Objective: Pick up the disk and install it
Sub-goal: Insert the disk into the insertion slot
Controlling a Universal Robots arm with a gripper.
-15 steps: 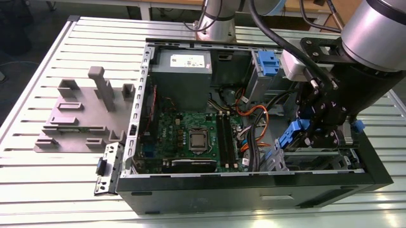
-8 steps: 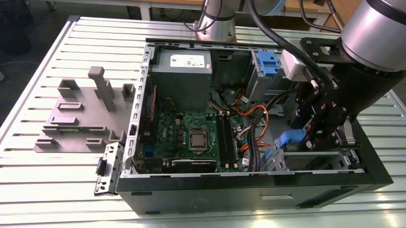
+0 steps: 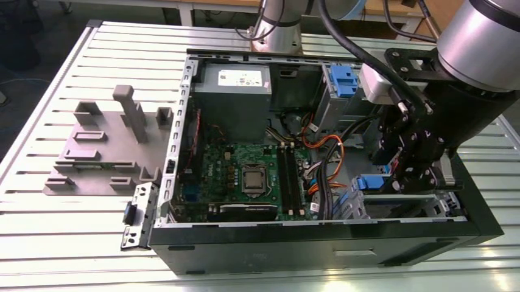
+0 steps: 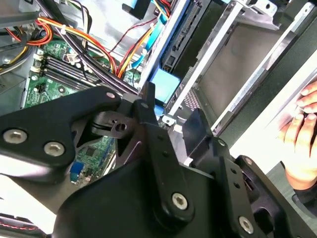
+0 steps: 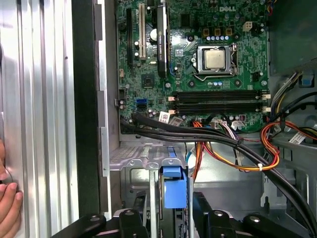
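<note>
The disk (image 5: 174,186) stands on edge in the drive cage (image 5: 133,158) at the front corner of the open computer case (image 3: 325,240), at the exterior view's right. Its blue carrier tab (image 3: 372,181) points toward the motherboard. In the second wrist view the disk (image 4: 166,82) lies along the cage's silver rail. My gripper (image 5: 171,214) reaches down over the cage, one black finger (image 5: 134,218) on each side of the disk's end, not yet shut on it. My gripper (image 3: 410,182) hangs just above the cage in the exterior view, and in the second wrist view my gripper (image 4: 171,106) flanks the blue tab.
Orange, black and blue cables (image 5: 218,139) run beside the cage across the motherboard (image 3: 243,176). A grey power supply (image 3: 235,79) and a blue latch piece (image 3: 341,82) sit at the case's far end. A grey fixture plate (image 3: 97,152) lies outside. A person's hand (image 4: 299,119) rests beside the case.
</note>
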